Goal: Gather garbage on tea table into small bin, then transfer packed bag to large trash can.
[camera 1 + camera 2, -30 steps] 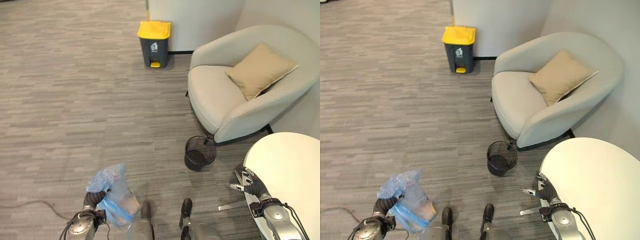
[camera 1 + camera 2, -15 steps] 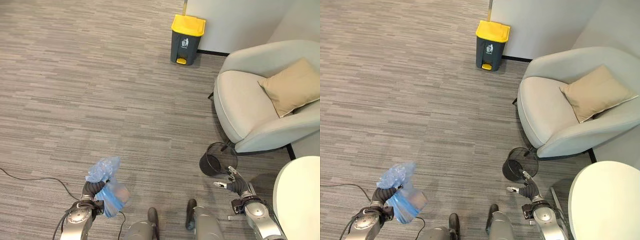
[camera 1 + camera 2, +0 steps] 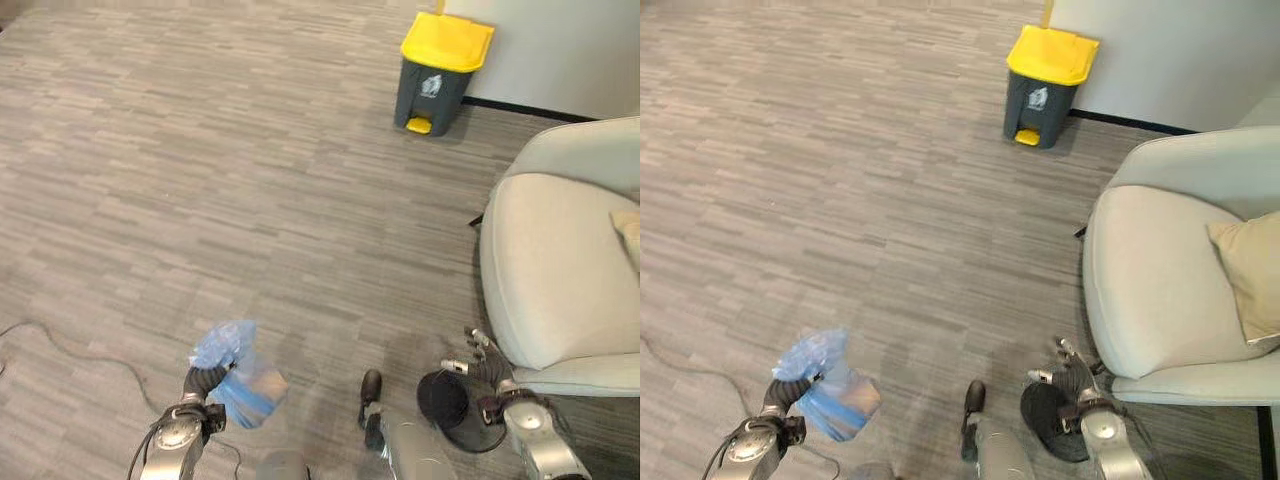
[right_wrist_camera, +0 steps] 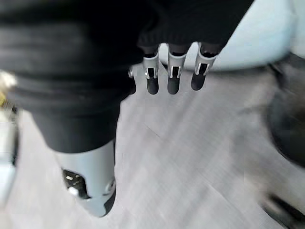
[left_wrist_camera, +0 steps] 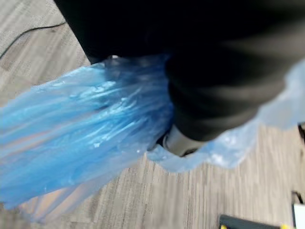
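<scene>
My left hand (image 3: 201,384) is low on the left, shut on the gathered neck of a blue plastic bag (image 3: 243,383) that bulges with contents and hangs above the carpet. Up close, the bag (image 5: 81,138) spreads out past the hand (image 5: 180,143). The large grey trash can with a yellow lid (image 3: 441,66) stands against the far wall, well ahead and to the right. My right hand (image 3: 487,366) hangs low on the right with its fingers (image 4: 173,72) straight and nothing in them, just over the small black mesh bin (image 3: 446,403) on the floor.
A pale armchair (image 3: 555,275) fills the right side, with a tan cushion (image 3: 1251,268) on its seat, and the small bin stands at its front corner. Grey carpet (image 3: 230,190) stretches open between me and the large trash can.
The whole picture has shifted as the camera turned: the trash can and armchair slid right and the white table left the view. The bag stays held in my left hand.
</scene>
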### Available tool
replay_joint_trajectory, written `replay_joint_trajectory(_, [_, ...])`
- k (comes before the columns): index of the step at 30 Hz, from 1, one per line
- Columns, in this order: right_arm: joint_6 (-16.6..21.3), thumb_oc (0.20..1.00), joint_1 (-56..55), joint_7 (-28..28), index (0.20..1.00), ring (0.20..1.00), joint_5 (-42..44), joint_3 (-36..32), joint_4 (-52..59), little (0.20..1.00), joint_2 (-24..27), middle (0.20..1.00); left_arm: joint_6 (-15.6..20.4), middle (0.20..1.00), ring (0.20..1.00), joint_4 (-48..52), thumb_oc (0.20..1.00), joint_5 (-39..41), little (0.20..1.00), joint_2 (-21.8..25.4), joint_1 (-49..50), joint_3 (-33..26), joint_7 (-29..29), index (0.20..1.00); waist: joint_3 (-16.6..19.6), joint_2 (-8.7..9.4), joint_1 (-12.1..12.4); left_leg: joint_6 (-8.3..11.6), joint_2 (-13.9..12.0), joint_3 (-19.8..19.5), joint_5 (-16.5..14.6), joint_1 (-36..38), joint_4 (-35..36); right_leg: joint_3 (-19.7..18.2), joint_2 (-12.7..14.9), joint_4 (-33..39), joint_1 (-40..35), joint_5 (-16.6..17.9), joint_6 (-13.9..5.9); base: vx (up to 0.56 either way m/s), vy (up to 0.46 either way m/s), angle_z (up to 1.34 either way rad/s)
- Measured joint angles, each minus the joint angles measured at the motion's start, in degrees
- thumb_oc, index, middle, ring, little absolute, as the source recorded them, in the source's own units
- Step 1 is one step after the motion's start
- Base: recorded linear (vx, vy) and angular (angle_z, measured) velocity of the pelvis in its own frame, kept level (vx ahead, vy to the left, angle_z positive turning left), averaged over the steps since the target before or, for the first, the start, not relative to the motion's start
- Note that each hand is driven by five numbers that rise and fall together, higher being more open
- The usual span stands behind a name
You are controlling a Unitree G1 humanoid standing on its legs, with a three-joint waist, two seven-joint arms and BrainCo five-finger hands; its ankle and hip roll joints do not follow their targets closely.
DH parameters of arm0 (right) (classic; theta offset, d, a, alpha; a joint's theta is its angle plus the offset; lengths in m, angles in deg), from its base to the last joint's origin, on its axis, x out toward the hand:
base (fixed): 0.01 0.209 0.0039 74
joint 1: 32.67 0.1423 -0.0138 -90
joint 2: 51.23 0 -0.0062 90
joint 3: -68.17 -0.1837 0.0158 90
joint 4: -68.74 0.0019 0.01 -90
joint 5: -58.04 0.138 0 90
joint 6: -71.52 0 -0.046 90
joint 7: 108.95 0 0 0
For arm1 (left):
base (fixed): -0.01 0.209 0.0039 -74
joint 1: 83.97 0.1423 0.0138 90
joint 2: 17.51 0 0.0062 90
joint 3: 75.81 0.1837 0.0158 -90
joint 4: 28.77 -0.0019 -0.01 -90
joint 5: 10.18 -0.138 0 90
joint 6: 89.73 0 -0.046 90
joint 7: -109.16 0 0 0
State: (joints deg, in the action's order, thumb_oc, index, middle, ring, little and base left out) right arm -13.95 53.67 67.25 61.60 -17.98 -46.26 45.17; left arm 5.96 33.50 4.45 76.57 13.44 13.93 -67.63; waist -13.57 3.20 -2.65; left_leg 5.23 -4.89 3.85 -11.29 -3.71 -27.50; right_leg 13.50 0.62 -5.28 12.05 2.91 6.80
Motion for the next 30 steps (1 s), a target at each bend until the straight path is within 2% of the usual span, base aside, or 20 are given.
replay_joint_trajectory(1, [0.0, 1.0, 0.1, -0.1, 1.0, 1.0, 0.1, -0.1, 0.1, 1.0, 0.2, 1.0, 0.1, 0.2, 0.2, 0.3, 0.2, 0.0, 0.2, 0.0, -0.8, 0.0, 0.0, 0.2, -0.1, 1.17, 0.1, -0.43, 1.1, 0.0, -0.3, -1.8, 3.0, -0.6, -0.2, 1.4, -1.4, 0.1, 0.09, 0.2, -0.044, -0.21])
replay_joint_trajectory(4, [0.0, 1.0, 0.1, -0.6, 1.0, 1.0, 0.6, 0.0, 0.1, 1.0, 0.2, 1.0, 0.1, 0.2, 0.2, 0.3, 0.2, 0.0, 0.2, 0.0, -2.3, 0.1, 0.0, 0.2, -0.1, 2.51, 0.1, -0.18, 2.8, -0.1, 0.8, -8.3, 11.8, -0.8, -0.8, 5.0, -6.2, -0.2, -0.29, 0.16, -0.021, -0.25])
replay_joint_trajectory(6, [0.1, 1.0, 0.3, -0.6, 1.0, 1.0, 1.1, 0.3, 0.1, 1.0, 0.1, 1.0, 0.1, 0.2, 0.2, 0.3, 0.2, 0.0, 0.2, 0.1, -2.7, 0.2, 0.0, 0.2, -0.1, 2.32, 0.3, -0.58, 2.6, -0.1, 5.7, -13.6, 13.9, -0.8, -1.9, 5.8, -8.0, -0.7, -0.65, 0.27, 0.003, -0.41])
replay_joint_trajectory(7, [0.1, 1.0, 0.1, -0.9, 1.0, 1.0, 1.2, 0.4, -0.2, 1.0, -0.1, 1.0, 0.1, 0.2, 0.2, 0.0, 0.2, 0.0, 0.2, 0.4, -3.0, 0.6, -0.1, 0.2, 0.2, 2.14, 0.5, 0.27, 2.8, 0.4, 6.9, -15.8, 14.2, -0.2, -2.2, 7.9, -9.5, -1.9, -1.43, 0.3, 0.029, -0.24])
replay_joint_trajectory(11, [-0.2, 1.0, -0.3, -1.2, 1.0, 1.0, 2.2, 0.7, -3.8, 1.0, -1.3, 1.0, 0.1, 0.2, 0.2, -0.4, 0.2, -0.1, 0.2, 0.3, -4.7, 0.9, -0.1, 0.2, 0.1, 1.74, 1.4, -0.18, 3.4, 1.3, 12.5, -19.6, 21.0, -0.9, -3.4, 9.9, -13.0, -3.8, -2.51, 0.38, 0.12, -0.05])
replay_joint_trajectory(13, [-0.1, 1.0, -0.6, -1.1, 1.0, 1.0, 2.1, 0.6, -3.8, 1.0, -1.7, 1.0, 0.0, 0.2, 0.2, -0.4, 0.2, -0.1, 0.2, 0.4, -2.9, 0.8, -0.1, 0.2, 0.2, 1.47, 2.2, -2.69, 4.1, 1.3, 13.6, -17.1, 21.2, -3.2, -3.6, 9.3, -15.9, -5.4, -3.97, 0.31, 0.159, -0.58])
replay_joint_trajectory(14, [0.1, 1.0, -1.0, -1.1, 1.0, 1.0, 2.1, 0.4, -3.3, 1.0, -1.5, 1.0, 0.0, 0.2, 0.2, -0.1, 0.2, -0.1, 0.2, -0.1, -0.3, 0.8, -0.2, 0.2, 1.7, -0.52, 2.7, -4.06, 3.9, 1.1, 14.5, -14.1, 23.4, -4.5, -4.0, 7.2, -16.4, -7.1, -4.74, 0.35, 0.195, -0.67])
replay_joint_trajectory(15, [0.1, 1.0, -1.2, -1.1, 1.0, 1.0, 2.1, 0.3, -2.9, 1.0, -1.3, 1.0, 0.0, 0.2, 0.2, -0.1, 0.2, -0.1, 0.2, -0.2, 0.9, 0.6, -0.2, 0.2, 2.1, -1.19, 2.6, -6.01, 4.7, 0.3, 18.4, -13.0, 23.8, -5.2, -3.3, 5.9, -17.3, -9.1, -5.3, 0.33, 0.197, -0.55])
replay_joint_trajectory(17, [0.0, 1.0, -2.1, -0.9, 1.0, 1.0, 2.1, 0.6, -2.7, 1.0, -1.5, 1.0, 0.0, 0.2, 0.2, 0.2, 0.2, -0.1, 0.2, 0.3, 0.9, 0.2, -0.3, 0.2, 2.8, 0.2, 2.8, -8.4, 7.5, 2.7, 16.9, -11.1, 23.8, -6.5, 0.6, 1.8, -16.7, -12.6, -8.36, 0.31, 0.194, -0.25])
replay_joint_trajectory(20, [-0.1, 1.0, -1.4, -0.7, 1.0, 1.0, 2.1, 0.6, -2.6, 1.0, -2.5, 1.0, -0.1, 0.2, 0.2, 0.2, 0.2, -0.1, 0.2, 1.4, -0.8, 0.2, -0.4, 0.2, 2.8, 0.79, 2.9, -11.32, 9.9, 3.7, 15.2, -9.5, 23.6, -7.3, 3.8, -7.0, -13.7, -15.3, -11.08, 0.26, 0.193, -0.12])
replay_joint_trajectory(21, [-0.1, 1.0, -0.2, -0.5, 1.0, 1.0, 2.0, 0.7, -2.6, 1.0, -3.0, 1.0, -0.1, 0.2, 0.2, 0.2, 0.2, -0.1, 0.2, 2.5, -2.3, 0.1, -0.3, 0.2, 2.8, 0.92, 3.1, -12.3, 10.5, 3.8, 13.7, -7.8, 24.1, -7.2, 5.4, -18.0, -9.4, -16.7, -13.23, 0.3, 0.194, -0.04])
replay_joint_trajectory(22, [-0.1, 1.0, 0.4, -0.5, 1.0, 1.0, 2.0, 0.9, -2.4, 1.0, -3.1, 1.0, -0.1, 0.2, 0.2, 0.2, 0.2, -0.1, 0.2, 3.0, -2.5, 0.1, -0.3, 0.2, 2.8, 0.93, 3.1, -12.55, 10.7, 3.8, 12.8, -6.8, 24.3, -7.2, 6.1, -23.0, -7.1, -17.4, -14.53, 0.31, 0.176, -0.1])
replay_joint_trajectory(23, [-0.1, 1.0, 0.6, -0.5, 1.0, 1.0, 2.0, 1.2, -1.9, 1.0, -3.1, 1.0, -0.1, 0.2, 0.2, 0.2, 0.2, -0.1, 0.2, 3.5, -2.5, 0.1, -0.1, 0.2, 2.8, 1.11, 3.3, -12.74, 11.0, 3.8, 12.6, -5.5, 25.0, -7.2, 7.1, -27.0, -4.9, -18.0, -15.4, 0.23, 0.095, -0.07])
replay_joint_trajectory(24, [0.0, 1.0, 0.7, -0.5, 1.0, 1.0, 2.0, 1.5, -1.2, 1.0, -3.1, 1.0, -0.1, 0.2, 0.2, 0.2, 0.2, -0.1, 0.2, 3.7, -2.6, 0.1, 0.2, 0.2, 2.7, 1.12, 3.2, -12.57, 11.3, 3.3, 12.1, -4.2, 25.7, -7.2, 7.7, -30.0, -2.2, -18.7, -14.9, 0.32, 0.087, 0.08])
replay_joint_trajectory(25, [-0.1, 1.0, 0.5, -0.4, 1.0, 1.0, 2.0, 2.4, -1.1, 1.0, -3.0, 1.0, -0.1, 0.2, 0.2, 0.3, 0.2, -0.1, 0.2, 3.9, -2.7, 0.1, 0.4, 0.2, 2.6, 1.12, 3.0, -12.46, 11.2, 3.0, 12.0, -2.5, 27.1, -7.4, 7.9, -29.7, 3.1, -19.5, -14.09, 0.47, 0.059, 0.06])
replay_joint_trajectory(26, [-0.2, 1.0, 0.7, -0.3, 1.0, 1.0, 2.1, 2.5, -1.0, 1.0, -2.9, 1.0, -0.1, 0.2, 0.2, 0.0, 0.2, -0.1, 0.2, 3.7, -2.4, 0.0, 0.8, 0.2, 2.1, 0.76, 3.0, -11.53, 11.0, 2.7, 9.3, -1.5, 27.1, -6.3, 7.7, -24.2, 8.3, -18.1, -12.91, 0.53, 0.026, -0.08])
replay_joint_trajectory(27, [-0.1, 1.0, 1.1, -0.3, 1.0, 1.0, 2.1, 2.4, -1.0, 1.0, -2.7, 1.0, -0.1, 0.2, 0.2, -1.0, 0.2, -0.1, 0.2, 3.2, -2.3, -0.1, 1.0, 0.2, 1.6, 0.62, 3.1, -12.01, 11.0, 3.2, 8.4, -0.8, 26.5, -5.7, 7.7, -20.3, 11.3, -15.3, -12.6, 0.69, -0.074, 0.04])
replay_joint_trajectory(28, [-0.2, 1.0, 0.7, -0.4, 1.0, 1.0, 2.1, 2.4, -1.0, 1.0, -2.6, 1.0, -0.2, 0.2, 0.2, -1.2, 0.2, -0.1, 0.2, 2.7, -2.2, 0.0, 0.9, 0.2, 1.0, 0.76, 1.9, -11.24, 11.3, 2.7, 7.9, 1.1, 26.7, -5.5, 7.9, -13.8, 13.6, -10.4, -12.49, 0.48, -0.082, 0.11])
replay_joint_trajectory(29, [-0.3, 1.0, 0.5, -0.4, 1.0, 1.0, 2.1, 2.5, -1.1, 1.0, -2.7, 1.0, -0.2, 0.2, 0.2, -1.2, 0.2, 0.0, 0.2, 2.6, -2.1, 0.0, 0.9, 0.2, 0.8, 0.85, 1.8, -11.06, 11.3, 2.7, 7.5, 1.8, 26.9, -5.2, 7.9, -11.7, 14.2, -9.0, -12.77, 0.49, -0.096, 0.33])
replay_joint_trajectory(30, [-1.2, 1.0, 0.3, -0.3, 1.0, 1.0, 2.0, 2.9, -1.3, 1.0, -2.8, 1.0, -0.2, 0.2, 0.2, -2.1, 0.2, 0.0, 0.2, 2.6, -1.5, -0.3, 1.0, 0.2, 0.2, 1.38, 1.5, -11.66, 11.5, 3.2, 6.0, 3.8, 25.7, -0.5, 8.7, -2.2, 14.8, -3.0, -12.92, 0.29, -0.066, 0.17])
